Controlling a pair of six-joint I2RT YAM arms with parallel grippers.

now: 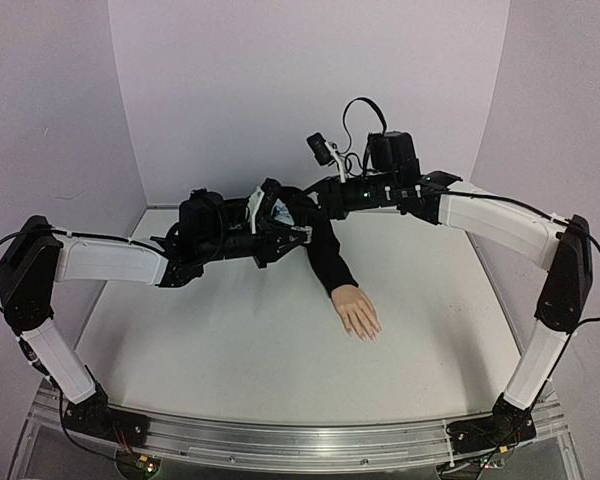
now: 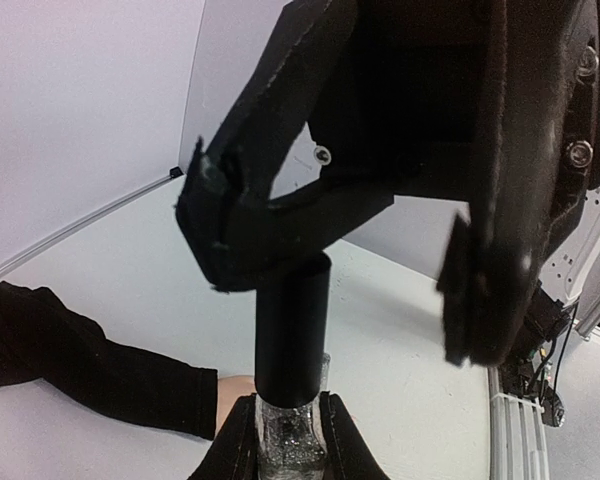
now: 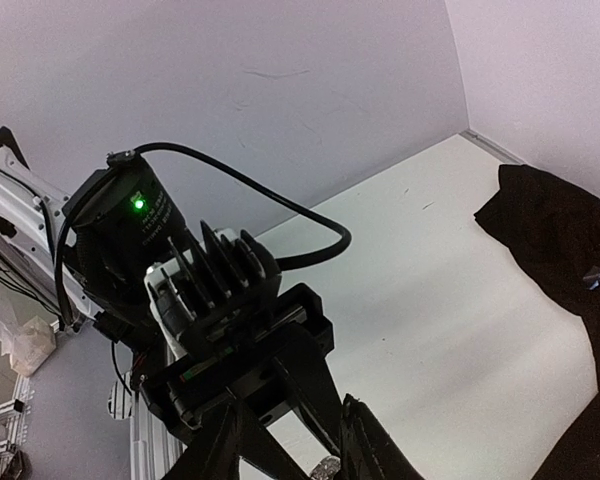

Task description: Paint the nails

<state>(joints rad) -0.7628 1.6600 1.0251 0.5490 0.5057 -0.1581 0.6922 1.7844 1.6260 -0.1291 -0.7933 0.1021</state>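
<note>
Desk [image 1: 230, 350]: white; hand [image 1: 358, 312] lies flat on it.
Room: lilac walls [image 1: 280, 90] behind hand.
Nails [image 1: 372, 337]: at hand's fingertips, tiny, blurred.
Left end effector [image 2: 290, 440]: clamped on bottle [image 2: 292, 340], beyond hand.
Right end effector [image 3: 298, 440]: fingers apart, at bottle's cap.
Sleeve [image 1: 325, 255]: far end hidden under arms.

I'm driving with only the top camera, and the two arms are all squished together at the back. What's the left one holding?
Observer: The left gripper is clamped on a small clear bottle with a tall black cap.
Operator: Is the other arm grabbing the cap?
Observer: No. The right gripper hangs over it with its jaws apart, one finger right at the cap's top.
Operator: Is there anything in the bottle?
Observer: Yes, the left wrist view shows something silvery and sparkly through the glass.
</note>
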